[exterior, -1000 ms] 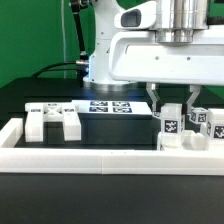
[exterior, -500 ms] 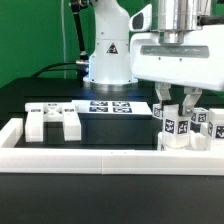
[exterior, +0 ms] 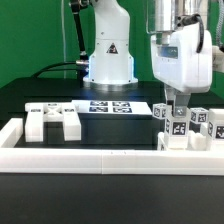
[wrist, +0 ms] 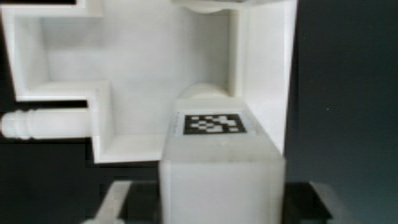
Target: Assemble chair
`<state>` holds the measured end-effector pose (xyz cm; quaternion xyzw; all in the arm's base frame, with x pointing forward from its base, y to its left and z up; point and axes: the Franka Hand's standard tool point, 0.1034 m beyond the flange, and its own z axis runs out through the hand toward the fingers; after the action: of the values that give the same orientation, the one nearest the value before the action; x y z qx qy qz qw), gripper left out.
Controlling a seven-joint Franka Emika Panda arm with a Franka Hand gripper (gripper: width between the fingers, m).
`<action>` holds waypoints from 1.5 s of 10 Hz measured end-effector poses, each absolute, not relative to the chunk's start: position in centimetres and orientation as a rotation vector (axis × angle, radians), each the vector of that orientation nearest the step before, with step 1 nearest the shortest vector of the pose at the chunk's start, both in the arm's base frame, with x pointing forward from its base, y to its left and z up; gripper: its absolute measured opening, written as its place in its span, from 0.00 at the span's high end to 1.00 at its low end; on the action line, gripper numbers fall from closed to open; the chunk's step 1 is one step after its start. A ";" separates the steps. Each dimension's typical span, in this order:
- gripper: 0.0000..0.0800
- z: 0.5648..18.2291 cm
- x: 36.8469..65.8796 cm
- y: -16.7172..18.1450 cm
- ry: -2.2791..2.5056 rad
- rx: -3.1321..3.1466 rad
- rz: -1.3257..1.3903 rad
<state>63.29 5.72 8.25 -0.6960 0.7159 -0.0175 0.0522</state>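
Observation:
In the exterior view my gripper [exterior: 177, 113] hangs at the right, shut on a white tagged chair post [exterior: 177, 126] that stands upright just behind the border frame. In the wrist view the same post [wrist: 219, 150] fills the gap between my fingers [wrist: 128, 198], tag facing the camera. Beyond it lies a larger white chair piece [wrist: 107, 60] with a round peg [wrist: 43, 125] sticking out of its side. More tagged white chair pieces [exterior: 203, 122] stand close to the held post. A blocky white chair piece [exterior: 52, 119] rests at the exterior view's left.
The marker board [exterior: 110, 106] lies flat mid-table behind the parts. A long low white border frame [exterior: 100, 158] runs along the front and up both sides. The robot's base [exterior: 108, 55] stands at the back.
The hand has turned about its vertical axis, from broadside to narrow in the exterior view, with the post still held. It has also shifted slightly to the right.

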 end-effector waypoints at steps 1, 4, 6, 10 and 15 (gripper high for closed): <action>0.64 8.2 63.3 5.7 2.263 -2.024 -0.046; 0.64 8.2 63.3 5.7 2.242 -2.047 -0.049; 0.31 8.2 63.3 6.0 2.178 -2.117 -0.054; 0.19 8.2 63.3 6.3 1.792 -2.463 -0.081; 0.19 8.2 63.3 6.6 1.205 -2.818 -0.127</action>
<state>63.26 6.64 8.18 -0.9181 0.3925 -0.0414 0.0371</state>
